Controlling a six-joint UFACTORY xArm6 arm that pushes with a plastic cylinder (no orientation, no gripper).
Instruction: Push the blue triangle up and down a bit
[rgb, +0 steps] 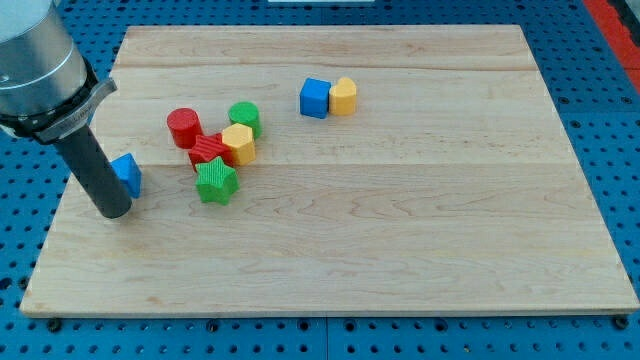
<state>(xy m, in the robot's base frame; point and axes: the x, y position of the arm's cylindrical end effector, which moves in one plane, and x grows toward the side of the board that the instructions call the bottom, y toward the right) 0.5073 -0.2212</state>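
The blue triangle (128, 174) lies near the left edge of the wooden board (400, 250), partly hidden behind my rod. My tip (113, 213) rests on the board just below and left of the triangle, touching or nearly touching it. The rod rises from there to the arm's grey body at the view's top left.
A cluster sits right of the triangle: red cylinder (184, 128), green cylinder (244, 118), yellow hexagon (239, 143), red star (209, 152), green star (216, 181). A blue cube (315, 98) and a yellow block (343, 96) touch each other near the top middle.
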